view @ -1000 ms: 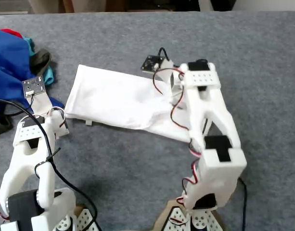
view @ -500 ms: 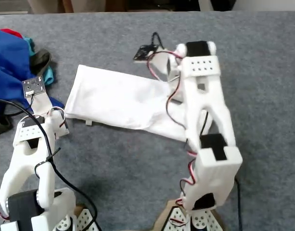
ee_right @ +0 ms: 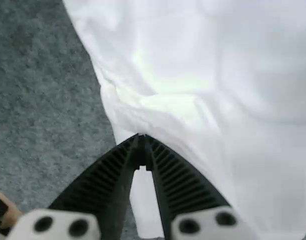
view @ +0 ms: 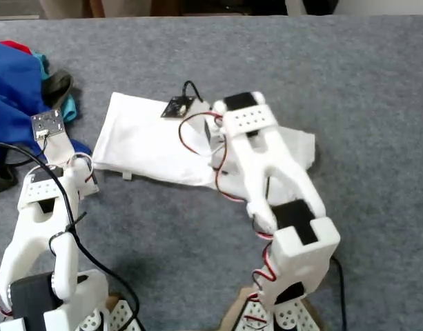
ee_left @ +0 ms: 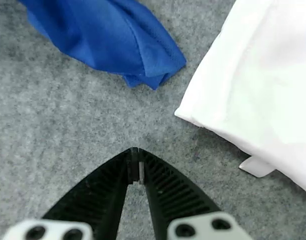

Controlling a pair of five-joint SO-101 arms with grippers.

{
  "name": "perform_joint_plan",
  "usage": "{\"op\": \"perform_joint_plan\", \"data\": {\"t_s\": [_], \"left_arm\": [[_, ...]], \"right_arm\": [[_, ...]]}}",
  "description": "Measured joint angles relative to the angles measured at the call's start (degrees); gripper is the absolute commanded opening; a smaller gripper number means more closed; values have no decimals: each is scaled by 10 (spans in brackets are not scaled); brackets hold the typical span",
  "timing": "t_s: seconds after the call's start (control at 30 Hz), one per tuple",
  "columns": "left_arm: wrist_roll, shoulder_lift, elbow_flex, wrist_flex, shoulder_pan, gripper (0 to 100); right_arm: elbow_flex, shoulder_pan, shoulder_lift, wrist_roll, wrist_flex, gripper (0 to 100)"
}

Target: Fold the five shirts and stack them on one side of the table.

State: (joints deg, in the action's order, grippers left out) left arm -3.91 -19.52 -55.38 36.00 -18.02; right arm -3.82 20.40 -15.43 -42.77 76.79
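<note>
A white shirt (view: pixel 149 141) lies spread across the middle of the grey table, and a rumpled part of it (view: pixel 297 145) shows right of the right arm. My right gripper (ee_right: pixel 141 140) is over this white shirt (ee_right: pixel 217 75), shut, with a bunched ridge of the cloth at its tips. A blue shirt (view: pixel 14 89) lies heaped at the far left. Between a corner of that blue shirt (ee_left: pixel 118 45) and a corner of the white shirt (ee_left: pixel 252 85), my left gripper (ee_left: pixel 136 155) hangs shut over bare table with nothing in it.
Red, teal and dark garments (view: pixel 56 86) poke out of the heap beside the blue shirt. The table's far edge (view: pixel 266 15) runs along the top. Grey table surface (view: pixel 377 89) lies open to the right and in front of the white shirt.
My right arm has swung left across the white shirt, from its right end to near its middle, uncovering the rumpled cloth on the right. The left arm has not moved.
</note>
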Motion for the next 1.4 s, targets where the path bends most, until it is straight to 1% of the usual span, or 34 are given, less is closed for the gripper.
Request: {"op": "perform_joint_plan", "data": {"t_s": [0.13, 0.4, 0.53, 0.73, 0.87, 0.93, 1.0, 1.07, 1.2, 1.27, 1.33, 1.4], "left_arm": [[0, 0, 0, 0, 0, 21], [0, 0, 0, 0, 0, 21], [0, 0, 0, 0, 0, 21], [0, 0, 0, 0, 0, 21], [0, 0, 0, 0, -1, 21], [0, 0, 0, 0, -10, 21], [0, 0, 1, 3, -22, 22], [0, 0, 24, 32, -43, 40], [1, 0, 137, 137, -65, 143], [11, 0, 218, 202, -65, 202], [37, 0, 302, 258, -61, 247], [54, 6, 373, 288, -44, 257]], "right_arm": [[16, 0, -23, 0, -34, 8], [129, 0, -174, 1, -41, 6], [178, -1, -207, 8, -35, 6], [272, -1, -199, 30, 54, 9], [355, -1, -152, 51, 126, 9], [400, -9, -125, 76, 150, 9], [439, -32, -101, 113, 158, 9], [469, -63, -91, 142, 159, 9], [479, -130, -92, 182, 159, 9], [480, -160, -106, 201, 149, 9], [480, -186, -132, 218, 129, 9], [480, -207, -157, 235, 101, 9]]}}
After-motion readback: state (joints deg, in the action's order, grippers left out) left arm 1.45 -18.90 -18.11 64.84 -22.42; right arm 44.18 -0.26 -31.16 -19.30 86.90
